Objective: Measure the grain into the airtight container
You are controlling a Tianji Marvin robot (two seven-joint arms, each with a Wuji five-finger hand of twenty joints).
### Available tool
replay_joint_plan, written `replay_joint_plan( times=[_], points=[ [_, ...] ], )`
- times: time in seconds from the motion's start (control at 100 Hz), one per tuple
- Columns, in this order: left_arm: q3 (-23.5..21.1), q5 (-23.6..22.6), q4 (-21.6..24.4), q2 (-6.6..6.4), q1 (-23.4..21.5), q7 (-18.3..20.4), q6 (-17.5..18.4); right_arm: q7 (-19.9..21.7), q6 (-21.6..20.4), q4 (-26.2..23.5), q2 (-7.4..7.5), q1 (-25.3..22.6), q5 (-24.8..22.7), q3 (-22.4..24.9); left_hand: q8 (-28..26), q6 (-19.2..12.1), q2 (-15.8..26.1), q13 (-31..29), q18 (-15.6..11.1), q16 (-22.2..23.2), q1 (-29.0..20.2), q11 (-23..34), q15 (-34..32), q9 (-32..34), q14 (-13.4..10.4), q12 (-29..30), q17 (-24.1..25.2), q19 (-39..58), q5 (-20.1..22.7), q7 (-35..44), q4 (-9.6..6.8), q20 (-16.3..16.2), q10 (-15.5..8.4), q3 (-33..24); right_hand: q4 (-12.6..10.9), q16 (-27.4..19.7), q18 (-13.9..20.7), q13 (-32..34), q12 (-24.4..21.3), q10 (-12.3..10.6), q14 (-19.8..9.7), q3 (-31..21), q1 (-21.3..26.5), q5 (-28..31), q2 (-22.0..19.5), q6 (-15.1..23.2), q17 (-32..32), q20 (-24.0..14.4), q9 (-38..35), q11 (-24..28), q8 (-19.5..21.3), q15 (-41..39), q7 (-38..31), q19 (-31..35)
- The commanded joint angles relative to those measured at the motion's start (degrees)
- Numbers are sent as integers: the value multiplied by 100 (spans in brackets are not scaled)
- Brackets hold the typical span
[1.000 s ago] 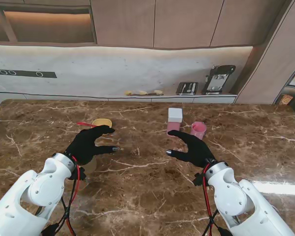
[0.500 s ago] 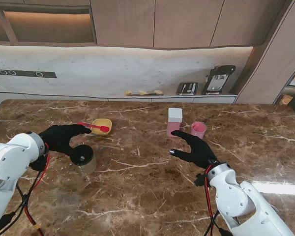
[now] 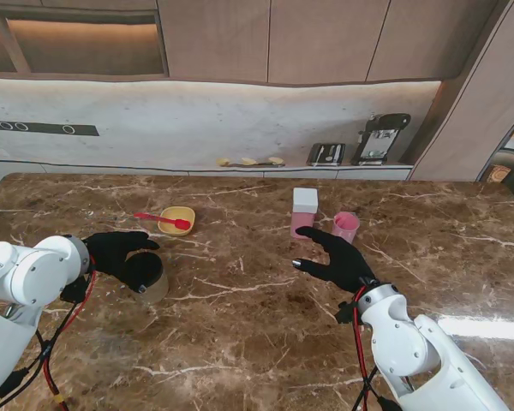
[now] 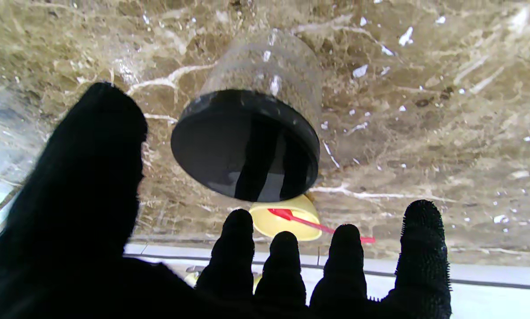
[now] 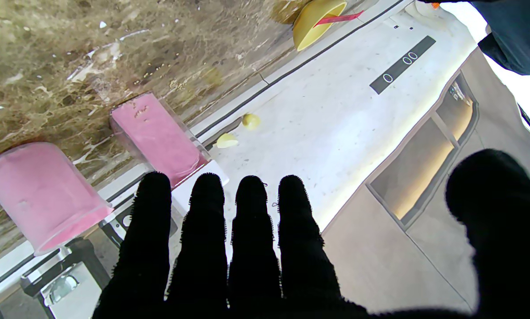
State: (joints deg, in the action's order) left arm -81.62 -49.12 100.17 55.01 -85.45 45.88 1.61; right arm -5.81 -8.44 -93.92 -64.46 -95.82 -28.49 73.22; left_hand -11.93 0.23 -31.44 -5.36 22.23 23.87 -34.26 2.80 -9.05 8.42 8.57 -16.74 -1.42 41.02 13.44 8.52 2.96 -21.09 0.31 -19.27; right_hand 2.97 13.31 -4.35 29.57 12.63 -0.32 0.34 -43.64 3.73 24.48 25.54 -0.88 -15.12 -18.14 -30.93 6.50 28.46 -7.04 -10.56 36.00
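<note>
A clear jar with a black lid (image 3: 145, 274) stands on the marble table (image 3: 248, 334) at the left. My left hand (image 3: 114, 249) is open right beside it on its left, fingers (image 3: 144, 244) reaching past its far side. In the left wrist view the lid (image 4: 245, 144) sits between thumb (image 4: 87, 168) and fingers (image 4: 349, 261) with gaps all round. Farther away is a yellow bowl (image 3: 178, 220) holding a red spoon (image 3: 158, 219). My right hand (image 3: 339, 259) hovers open, just short of a pink box with a white lid (image 3: 304, 211) and a pink cup (image 3: 346, 226).
The right wrist view shows the pink cup (image 5: 41, 195), the pink box (image 5: 158, 137) and the yellow bowl (image 5: 313, 17) across the table. Behind the table's far edge runs a counter with appliances (image 3: 381, 137).
My left arm swung out to the left, uncovering the jar, and the hand has now closed in on the jar from that side. The right hand has barely moved.
</note>
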Motion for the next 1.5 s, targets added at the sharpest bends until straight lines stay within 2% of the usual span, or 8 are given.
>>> replay_joint_plan(
  times=[0.0,0.17,0.26,0.46,0.66,0.8,0.92,1.49],
  points=[
    [80,-20,-103,7,24,53,25,46,33,-29,-21,-72,-3,27,-58,3,-117,69,232,126,117,-103,5,-171,6,-152,-58,281,-167,18,167,-165,-47,189,-165,113,-16,72,61,-37,-5,122,158,-48,-66,105,89,-119,-69,40,-59,-26,-48,137],
    [240,-115,-223,-4,130,79,133,31,49,-103,-19,-116,-41,67,-161,62,-164,-114,81,373,-43,-33,-179,-135,16,-260,-272,561,-166,174,113,-316,-23,168,-167,126,-21,77,73,-40,-6,128,172,-41,-58,111,85,-149,-77,38,-57,-26,-58,136],
    [297,-179,-261,-12,162,126,184,48,79,-152,-17,-141,-39,78,-430,113,-386,-212,-87,747,26,33,-373,-126,33,-451,-479,898,-213,493,171,-560,15,-619,-168,130,-26,71,77,-40,-3,129,181,-37,-51,110,85,-162,-76,36,-55,-21,-63,133],
    [330,-363,-311,10,100,-20,251,76,90,-210,-13,-171,-22,73,-1113,119,-657,-358,-874,1946,-264,406,-1537,-78,191,-1209,-1385,1953,-536,1081,267,-1051,110,-2235,-169,136,-27,77,80,-31,4,132,188,-41,-56,114,81,-186,-64,27,-56,-20,-66,127],
    [342,-392,-380,41,17,-279,243,93,108,-267,-11,-194,-17,70,-2073,83,-721,-815,-1515,2827,-560,1359,-2667,125,287,-2045,-2091,2384,-563,1804,322,-1048,87,-2808,-169,140,-35,71,86,-37,-10,139,194,-35,-70,116,82,-207,-80,32,-57,-16,-71,118],
    [401,-352,-485,100,-46,-775,239,107,146,-293,-10,-200,-15,62,-2563,125,-751,-1570,-1490,3167,-687,2609,-3120,566,393,-2163,-2730,2919,-524,3318,336,-963,83,-3054,-171,142,-40,69,89,-43,-3,145,204,-22,-90,129,108,-216,-85,33,-57,-15,-78,100],
    [509,-236,-556,146,-61,-1123,214,130,193,-326,-6,-209,-21,53,-2724,-3,-710,-2354,-1624,3338,-898,3115,-3459,1406,427,-2267,-3312,3153,376,4086,278,-854,113,-3421,-172,144,-46,71,91,-48,-4,154,217,-24,-101,120,115,-226,-86,33,-59,-16,-77,90],
    [1529,413,-505,289,224,-1965,-11,111,286,-362,-14,-206,-19,11,-2777,-63,-421,-2864,-1801,3457,-1158,3262,-3576,1919,552,-2335,-3799,3223,872,4361,223,-629,187,-3705,-175,149,-43,82,96,-35,6,185,283,-18,-101,116,77,-272,-92,35,-63,-22,-85,95]
  ],
)
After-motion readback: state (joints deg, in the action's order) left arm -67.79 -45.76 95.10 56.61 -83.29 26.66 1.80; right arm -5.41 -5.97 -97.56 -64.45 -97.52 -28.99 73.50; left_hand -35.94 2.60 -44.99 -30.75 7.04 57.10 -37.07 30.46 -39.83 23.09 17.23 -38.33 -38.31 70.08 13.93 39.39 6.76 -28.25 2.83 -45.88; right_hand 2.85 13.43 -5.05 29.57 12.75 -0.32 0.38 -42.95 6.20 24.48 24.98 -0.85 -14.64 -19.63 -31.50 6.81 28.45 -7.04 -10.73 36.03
